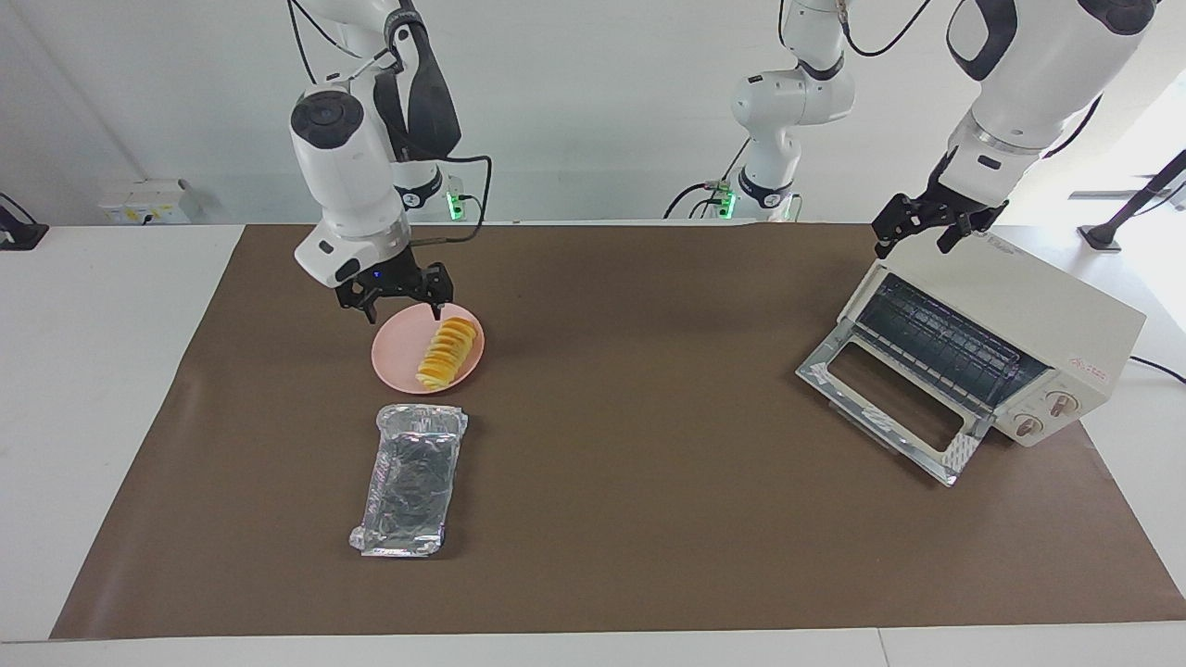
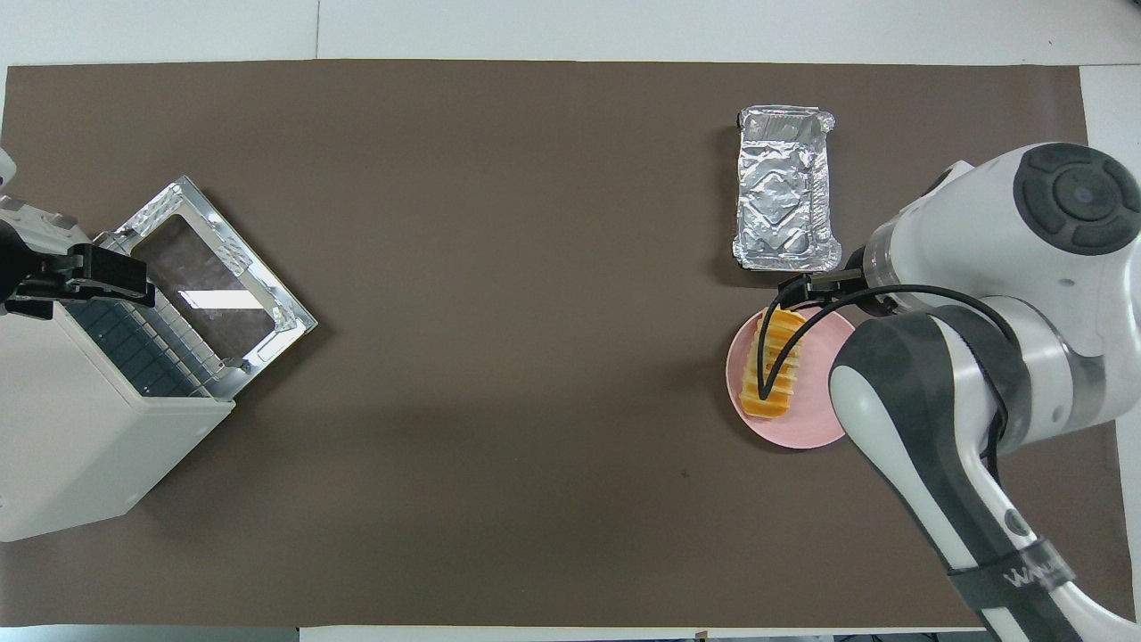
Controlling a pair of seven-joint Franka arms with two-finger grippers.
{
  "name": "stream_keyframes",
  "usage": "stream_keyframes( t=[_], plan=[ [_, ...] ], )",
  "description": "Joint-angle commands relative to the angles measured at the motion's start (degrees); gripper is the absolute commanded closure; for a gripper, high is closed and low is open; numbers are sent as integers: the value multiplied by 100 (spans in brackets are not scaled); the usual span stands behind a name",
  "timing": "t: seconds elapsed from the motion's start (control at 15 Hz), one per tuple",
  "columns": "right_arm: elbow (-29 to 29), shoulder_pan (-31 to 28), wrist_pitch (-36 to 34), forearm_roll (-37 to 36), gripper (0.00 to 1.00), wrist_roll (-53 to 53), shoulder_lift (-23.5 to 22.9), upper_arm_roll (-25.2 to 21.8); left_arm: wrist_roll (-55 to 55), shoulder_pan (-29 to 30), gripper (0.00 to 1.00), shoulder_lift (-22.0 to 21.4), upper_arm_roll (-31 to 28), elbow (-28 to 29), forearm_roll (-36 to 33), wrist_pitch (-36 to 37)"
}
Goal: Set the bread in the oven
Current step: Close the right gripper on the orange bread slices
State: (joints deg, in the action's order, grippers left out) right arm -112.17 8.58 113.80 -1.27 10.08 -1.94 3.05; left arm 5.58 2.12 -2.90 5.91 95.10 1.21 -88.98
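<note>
The bread, a ridged golden-yellow loaf, lies on a round pink plate. My right gripper hangs open high over the plate's rim farther from the robots, with nothing between its fingers. The cream-white oven stands at the left arm's end of the table. Its glass door is dropped open and the wire rack shows inside. My left gripper waits open above the oven's top edge, holding nothing.
A crinkled silver foil tray lies beside the plate, farther from the robots. A brown mat covers the table between plate and oven. In the overhead view the right arm hides part of the plate.
</note>
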Motion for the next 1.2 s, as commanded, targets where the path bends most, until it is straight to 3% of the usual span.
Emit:
stream_keyframes(
  t=[0.0,0.33,1.14],
  plan=[
    [-357,73,703,21,0,283,-245,2,-5,25,0,-80,-20,35,81,39],
    [-1403,91,2179,21,0,565,-315,2,-5,25,0,-80,-20,35,81,39],
    [-1667,241,2366,21,0,425,-527,2,-5,25,0,-80,-20,35,81,39]
  ],
)
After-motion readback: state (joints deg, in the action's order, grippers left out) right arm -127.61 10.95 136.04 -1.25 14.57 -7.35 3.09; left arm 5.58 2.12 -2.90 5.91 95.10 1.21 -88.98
